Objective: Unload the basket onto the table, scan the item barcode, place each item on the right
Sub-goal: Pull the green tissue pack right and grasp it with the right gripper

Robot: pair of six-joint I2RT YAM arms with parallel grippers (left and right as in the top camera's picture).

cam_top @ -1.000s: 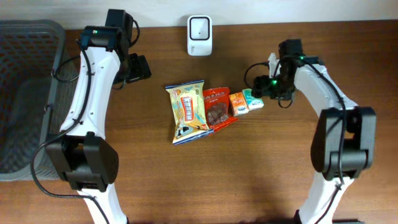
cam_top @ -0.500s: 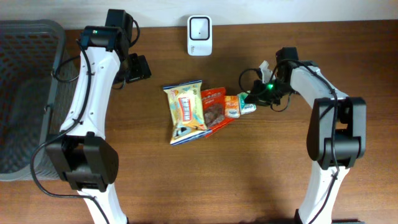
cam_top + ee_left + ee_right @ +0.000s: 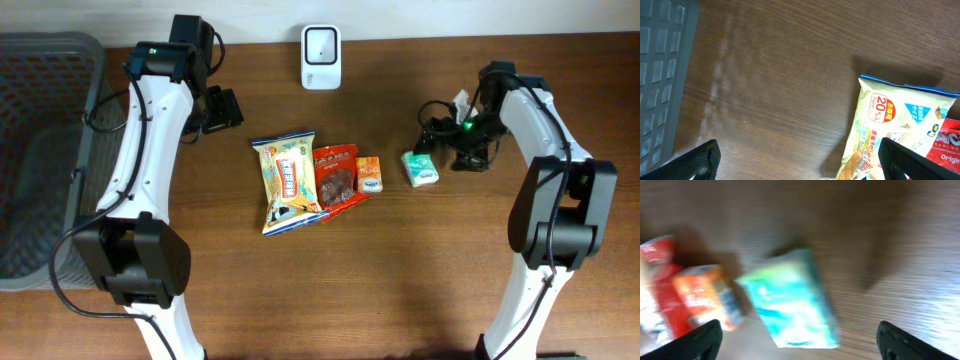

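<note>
Overhead: my left tool (image 3: 222, 108) hangs wide open over bare wood at the far left of the bench (image 3: 330, 290), beside the grey basket (image 3: 40, 150). The white scanner (image 3: 320, 57) stands at the bench's far edge. In the middle lie a yellow bag (image 3: 285, 183), a red bag (image 3: 337, 177) overlapping its right edge, and an orange box (image 3: 369, 174) against the red bag. The green packet (image 3: 421, 169), the item to be scanned, lies flat on the wood a little to the right of the orange box, apart from it and well short of the scanner. My right tool (image 3: 445, 150) sits just beside the packet on its far right side.

Left wrist: both fingertips (image 3: 695, 160) show at the bottom corners, spread wide with only wood and the left part of the yellow bag in view between them. The top of the yellow bag fills the lower right, a sliver of the red bag behind it, and the basket's mesh runs down the left edge.

Right wrist: the view is badly blurred. The fingertips (image 3: 905, 340) stand at the bottom corners, wide apart and gripping nothing. The green packet rests on the bench between and ahead of them, tilted; I cannot tell whether either finger touches it. The orange box and the red bag lie to its left.
</note>
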